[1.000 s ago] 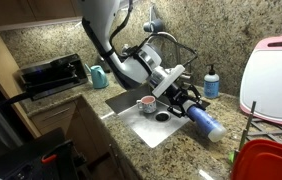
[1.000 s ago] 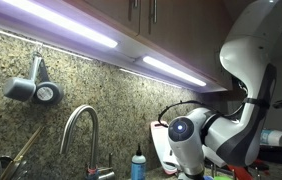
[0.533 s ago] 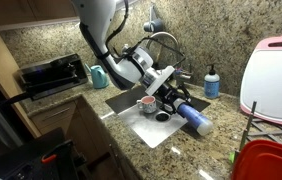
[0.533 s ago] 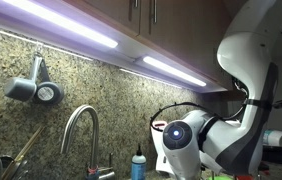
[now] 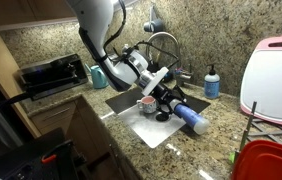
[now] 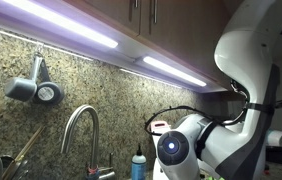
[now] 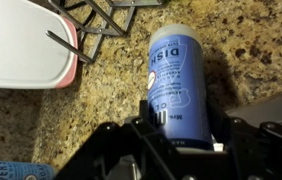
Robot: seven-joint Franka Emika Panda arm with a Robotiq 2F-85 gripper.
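The tool (image 7: 184, 128) is clamped across one end of the blue dish-soap bottle (image 7: 176, 70), which is held tilted low over the granite surface (image 7: 251, 50) beside the sink (image 5: 153, 135), a grip that probably stops its round body from turning.

Arm (image 5: 129, 62) low, fingers (image 7: 149, 125) clamped tight

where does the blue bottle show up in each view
In an exterior view: the blue bottle is just right of centre, beside the sink, held between the jaws.
In an exterior view: not in it; the arm fills the lower right.
Wrist view: centre, between the jaws.
Shared landmark: the faucet, in both exterior views.
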